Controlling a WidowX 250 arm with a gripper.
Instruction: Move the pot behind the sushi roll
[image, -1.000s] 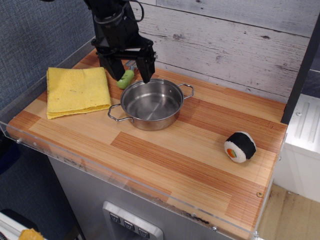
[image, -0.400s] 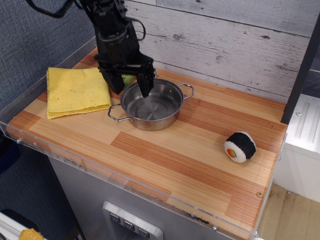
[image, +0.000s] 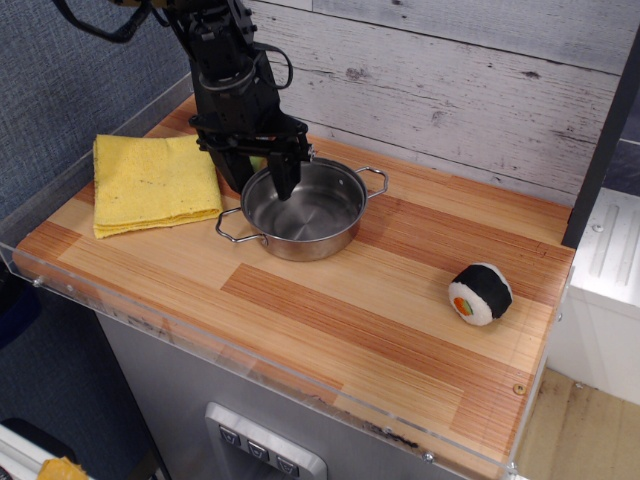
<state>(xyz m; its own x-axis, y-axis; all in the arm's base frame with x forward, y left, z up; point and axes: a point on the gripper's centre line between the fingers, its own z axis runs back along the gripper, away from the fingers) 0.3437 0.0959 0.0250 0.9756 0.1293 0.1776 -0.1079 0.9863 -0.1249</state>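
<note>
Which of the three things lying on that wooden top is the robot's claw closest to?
The steel pot. The gripper straddles its back rim, while the yellow cloth lies left and the sushi roll far right.

**Colours and patterns on the counter**

The pot (image: 303, 208) is seen in shiny silver steel. The sushi roll (image: 480, 293) is banded in black over white, with an orange and green centre. The cloth (image: 153, 181) is coloured plain yellow. The gripper (image: 258, 172) is finished in black. The table (image: 350, 300) is striped in light and reddish wood tones. The wall (image: 480, 80) is made of weathered whitish-grey planks.
</note>
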